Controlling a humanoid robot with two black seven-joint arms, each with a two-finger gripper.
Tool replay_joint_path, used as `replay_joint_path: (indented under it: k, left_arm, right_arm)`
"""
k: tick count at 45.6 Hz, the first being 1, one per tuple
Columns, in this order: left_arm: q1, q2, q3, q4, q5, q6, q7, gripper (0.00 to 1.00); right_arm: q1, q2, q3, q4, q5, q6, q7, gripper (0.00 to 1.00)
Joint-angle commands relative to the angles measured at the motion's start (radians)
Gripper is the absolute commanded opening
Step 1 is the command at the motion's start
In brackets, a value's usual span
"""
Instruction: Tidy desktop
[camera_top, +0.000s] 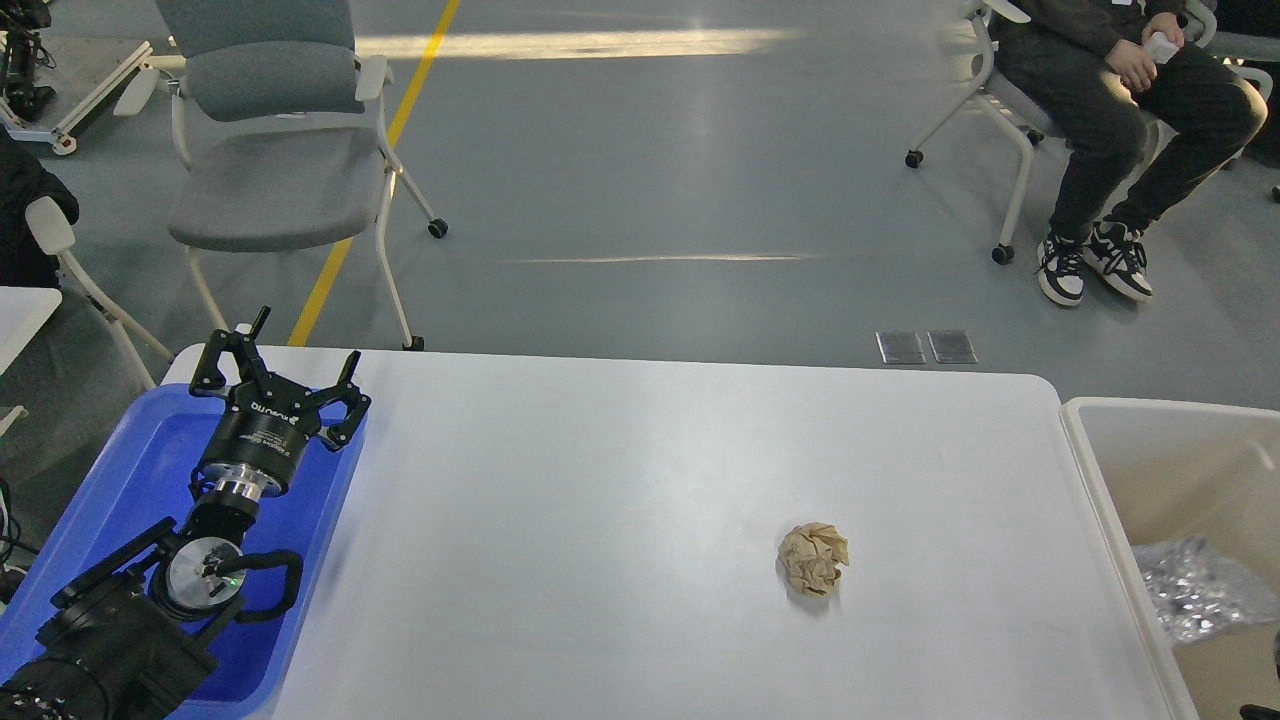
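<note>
Paper ball waits across the counter from the robot's left claw.

The left claw (280, 385), fingers spread and empty, hangs over the blue tray (120, 470) at the far left; the crumpled paper ball (813, 558) lies well to its right and nearer, some way short of the cream bin (1100, 470). Bare white counter (560, 520) lies between; the right claw is out of view.
</note>
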Motion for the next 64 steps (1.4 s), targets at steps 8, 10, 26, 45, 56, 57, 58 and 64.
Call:
replay_joint_path:
  k: [8,10,26,45,56,57,58,64]
  left_arm:
    - [0.0,0.0,0.0,0.0,0.0,0.0,0.0,1.0]
    - [0.0,0.0,0.0,0.0,0.0,0.0,0.0,1.0]
    - [0.0,0.0,0.0,0.001,0.0,0.0,0.0,1.0]
    - [0.0,0.0,0.0,0.0,0.0,0.0,0.0,1.0]
    - [0.0,0.0,0.0,0.0,0.0,0.0,0.0,1.0]
    - [0.0,0.0,0.0,0.0,0.0,0.0,0.0,1.0]
    - [0.0,0.0,0.0,0.0,0.0,0.0,0.0,1.0]
    - [0.0,0.0,0.0,0.0,0.0,0.0,0.0,1.0]
  right_arm:
    - [0.017,-0.005,0.001,-0.003,0.001,-0.007,0.007,1.0]
    - [0.029,-0.007,0.001,-0.006,0.001,-0.007,0.007,1.0]
    - [0.08,0.025,0.025,0.002,0.013,0.022,0.007,1.0]
    - [0.075,-0.266,0.327,0.37,0.044,0.22,0.154,1.0]
    - [0.05,-0.452,0.541,0.818,-0.024,0.197,0.156,1.0]
    - [0.047,-0.455,0.548,0.841,-0.032,0.191,0.156,1.0]
    - [0.041,-0.456,0.557,0.867,-0.044,0.182,0.156,1.0]
    - [-0.043,-0.447,0.665,1.06,-0.15,0.11,0.189,1.0]
